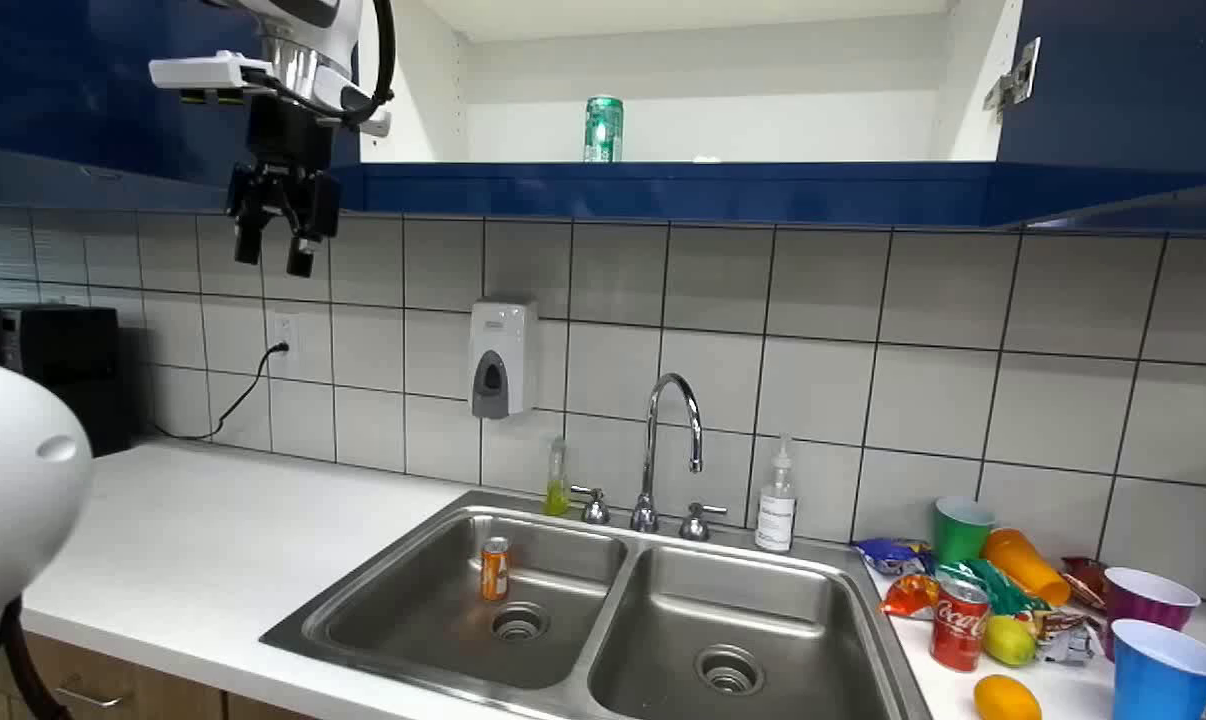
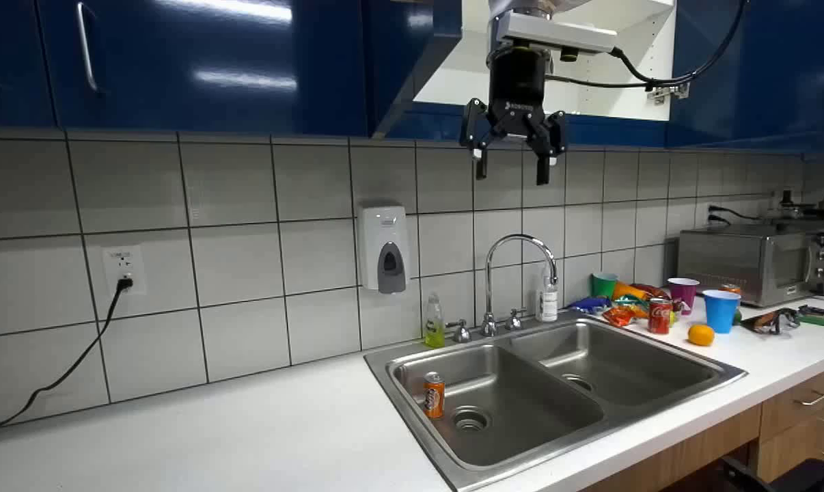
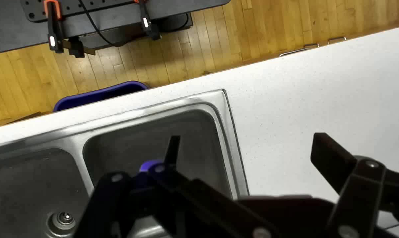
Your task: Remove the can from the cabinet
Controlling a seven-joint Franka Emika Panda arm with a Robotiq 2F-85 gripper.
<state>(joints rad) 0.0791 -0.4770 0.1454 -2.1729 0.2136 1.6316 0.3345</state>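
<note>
A green can [image 1: 603, 128] stands upright inside the cabinet [image 1: 723, 193], whose blue front panel runs across below the white interior; the can's base is cut off by that panel. In an exterior view where the arm covers part of the cabinet [image 2: 613, 128], the can does not show. My gripper [image 1: 274, 254] points down, apart from the can and to its left in that picture. Its two fingers are spread wide with nothing between them, as the gripper [image 2: 512, 171] also shows. In the wrist view the gripper [image 3: 247, 142] hangs over the sink edge and counter.
Below lies a double steel sink [image 1: 613, 640] with a tall faucet [image 1: 653, 450]; an orange can [image 1: 495, 568] stands in one basin. A soap dispenser [image 1: 503, 358] hangs on the tiles. Cups, snack bags and a red can [image 1: 959, 625] crowd the counter. An opened door [image 2: 412, 61] juts out.
</note>
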